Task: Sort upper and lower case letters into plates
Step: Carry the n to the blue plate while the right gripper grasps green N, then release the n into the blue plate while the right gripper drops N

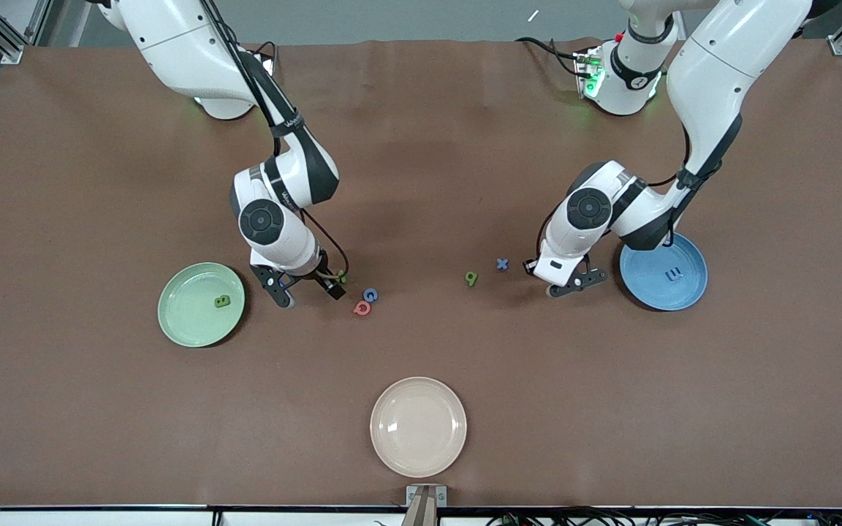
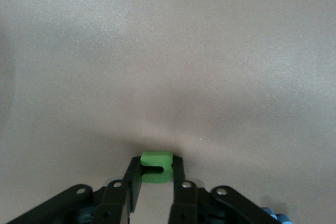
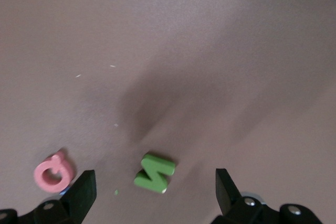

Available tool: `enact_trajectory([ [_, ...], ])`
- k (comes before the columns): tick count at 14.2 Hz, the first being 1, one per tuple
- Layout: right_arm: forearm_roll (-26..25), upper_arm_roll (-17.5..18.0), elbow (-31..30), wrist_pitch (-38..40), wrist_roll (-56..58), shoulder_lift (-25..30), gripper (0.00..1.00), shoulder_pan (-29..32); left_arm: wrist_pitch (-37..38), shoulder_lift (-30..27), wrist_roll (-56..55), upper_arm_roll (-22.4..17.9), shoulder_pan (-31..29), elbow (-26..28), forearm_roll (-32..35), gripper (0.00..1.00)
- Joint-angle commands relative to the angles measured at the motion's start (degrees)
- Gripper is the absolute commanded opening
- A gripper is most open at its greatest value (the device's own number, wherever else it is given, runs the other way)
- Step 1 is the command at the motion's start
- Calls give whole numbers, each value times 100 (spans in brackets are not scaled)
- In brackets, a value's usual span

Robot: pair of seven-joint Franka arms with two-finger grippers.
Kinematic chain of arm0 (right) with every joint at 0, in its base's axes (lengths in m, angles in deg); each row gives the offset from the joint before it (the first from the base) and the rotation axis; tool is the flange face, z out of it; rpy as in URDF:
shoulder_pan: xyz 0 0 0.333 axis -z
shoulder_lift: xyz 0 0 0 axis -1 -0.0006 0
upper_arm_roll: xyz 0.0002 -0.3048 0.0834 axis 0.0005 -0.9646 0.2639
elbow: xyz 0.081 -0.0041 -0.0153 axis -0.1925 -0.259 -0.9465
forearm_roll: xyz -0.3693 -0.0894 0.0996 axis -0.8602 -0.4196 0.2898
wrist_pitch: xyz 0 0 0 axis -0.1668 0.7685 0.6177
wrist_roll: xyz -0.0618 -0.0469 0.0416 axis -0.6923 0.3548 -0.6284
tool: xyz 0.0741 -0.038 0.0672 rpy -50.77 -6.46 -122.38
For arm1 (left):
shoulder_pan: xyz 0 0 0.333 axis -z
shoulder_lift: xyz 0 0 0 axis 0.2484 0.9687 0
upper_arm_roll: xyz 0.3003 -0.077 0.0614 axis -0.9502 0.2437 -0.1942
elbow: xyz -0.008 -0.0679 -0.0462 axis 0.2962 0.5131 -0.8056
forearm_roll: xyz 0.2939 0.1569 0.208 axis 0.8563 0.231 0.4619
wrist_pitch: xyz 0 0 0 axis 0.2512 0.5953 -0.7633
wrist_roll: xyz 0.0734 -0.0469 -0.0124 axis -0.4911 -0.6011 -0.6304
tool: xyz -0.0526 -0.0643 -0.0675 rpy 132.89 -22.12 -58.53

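Note:
The pale green plate [image 1: 181, 323] lies toward the right arm's end and holds a dark green letter [image 1: 222, 300]. The blue plate [image 1: 653, 294] lies toward the left arm's end and holds a blue letter [image 1: 673, 274]. My right gripper [image 1: 309, 291] [image 3: 155, 183] is open and low over the table, its jaws astride a green zigzag letter [image 3: 155, 173] [image 1: 341, 277]. A pink letter [image 3: 52, 174] [image 1: 362, 308] and a blue letter [image 1: 370, 295] lie beside it. My left gripper [image 1: 571, 283] [image 2: 156, 168] is shut on a bright green letter [image 2: 156, 161], over the table beside the blue plate.
A green letter [image 1: 471, 277] and a blue x [image 1: 502, 264] lie on the brown table between the two grippers, close to the left one. A cream-white plate [image 1: 418, 427] sits at the table edge nearest the front camera.

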State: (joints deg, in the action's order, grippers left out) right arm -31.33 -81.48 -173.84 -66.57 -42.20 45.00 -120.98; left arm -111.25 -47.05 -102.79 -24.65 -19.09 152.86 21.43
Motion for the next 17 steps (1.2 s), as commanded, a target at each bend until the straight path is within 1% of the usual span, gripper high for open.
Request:
enact_trajectory([
  [1, -18, -66, -151, -238, -111, -26, 95, -124, 102, -475, -106, 38, -57, 140, 45, 20],
  [3, -27, -75, -151, -378, -119, -132, 89, -177, 462, -792, -45, 90, -100, 88, 1, 20],
  [4, -27, -84, -151, -431, -119, -193, 85, -186, 629, -907, 69, 186, -223, 79, -26, 20],
  [6, -27, -84, -142, -537, -119, -264, 79, -203, 858, -1066, 620, 624, -835, 88, -148, 20],
  [7, -27, -84, -142, -537, -119, -282, 75, -221, 990, -1084, 1006, 922, -1283, 96, -166, 20],
  [10, -27, -75, -142, -537, -242, -282, 66, -239, 1499, -1084, 2437, 2222, -3126, 228, -167, 20],
  [11, -27, -75, -142, -528, -277, -290, 61, -247, 1570, -1084, 2982, 2574, -3725, 350, -167, 20],
  [12, -27, -75, -142, -528, -286, -282, 57, -265, 1571, -1084, 3388, 2813, -4183, 473, -167, 20],
  [13, -27, -75, -142, -528, -286, -290, 48, -274, 1571, -1084, 3714, 2946, -4518, 561, -149, 20],
  [14, -27, -75, -142, -520, -286, -290, 38, -274, 1545, -1084, 4013, 2964, -4739, 649, -97, 20],
  [15, -27, -75, -142, -511, -286, -290, 25, -282, 1501, -1084, 4233, 2965, -4881, 728, -61, 20],
  [16, -36, -75, -133, -476, -269, -282, 14, -265, 1422, -1075, 4436, 2965, -5082, 816, -9, 20],
  [17, -44, -75, -116, -449, -225, -282, 7, -221, 1274, -1058, 4725, 2965, -5284, 922, 87, 20],
])
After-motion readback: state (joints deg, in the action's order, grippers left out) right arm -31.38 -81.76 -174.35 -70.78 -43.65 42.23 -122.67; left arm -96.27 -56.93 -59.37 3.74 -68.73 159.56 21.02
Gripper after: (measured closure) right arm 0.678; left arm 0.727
